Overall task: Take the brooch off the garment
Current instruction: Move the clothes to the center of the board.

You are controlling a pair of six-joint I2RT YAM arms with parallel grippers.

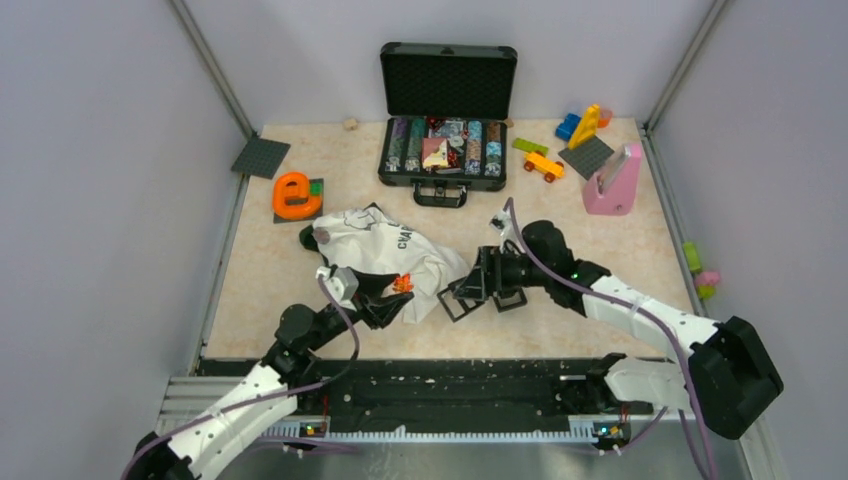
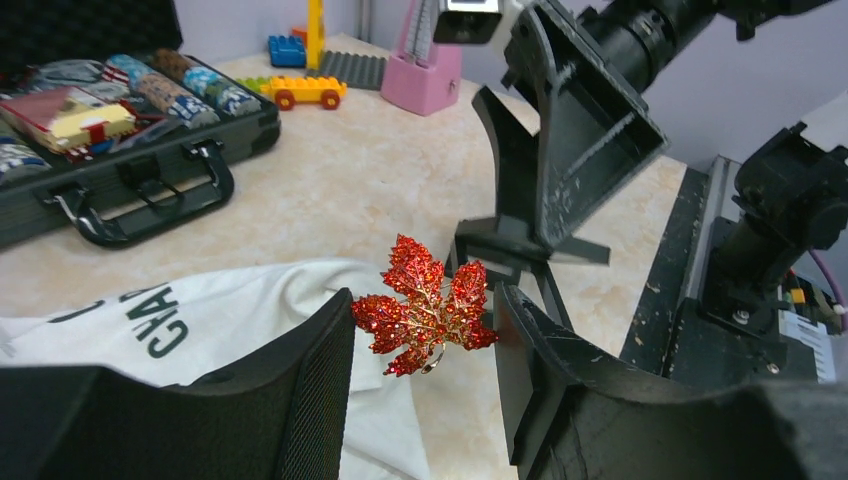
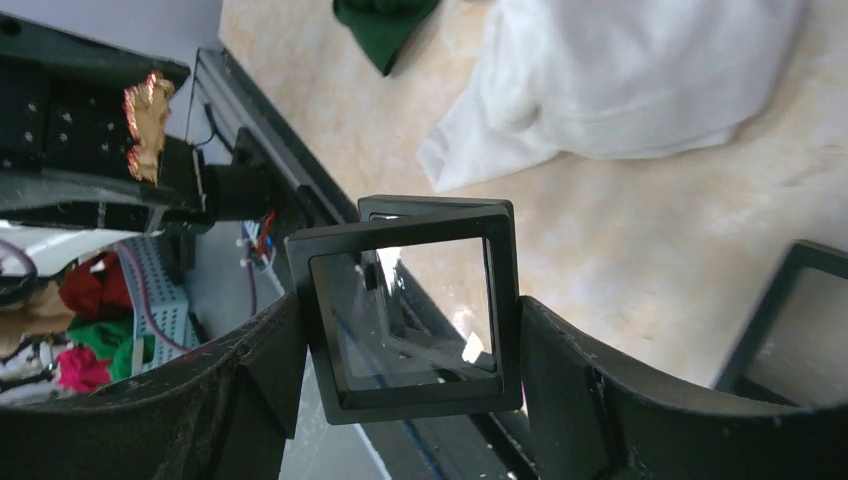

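The brooch [image 2: 425, 305] is a red, sparkling maple-leaf pin. It hangs in the air between the fingers of my left gripper [image 2: 425, 325], which is shut on it at the leaf's two sides. From above, the brooch [image 1: 403, 284] sits just over the near edge of the garment [image 1: 385, 245], a crumpled white T-shirt with dark lettering. The shirt [image 2: 200, 310] lies below and to the left of the pin. My right gripper [image 3: 410, 390] is shut on a black square frame [image 3: 410, 310] with a clear window, held beside the shirt. The brooch's gold back [image 3: 148, 120] shows in the right wrist view.
An open black case [image 1: 447, 150] of chips stands at the back. An orange letter "e" [image 1: 294, 195] sits at the left; an orange toy car [image 1: 543, 165], bricks and a pink stand [image 1: 612, 185] at the right. A second black frame [image 3: 790, 320] lies near my right gripper.
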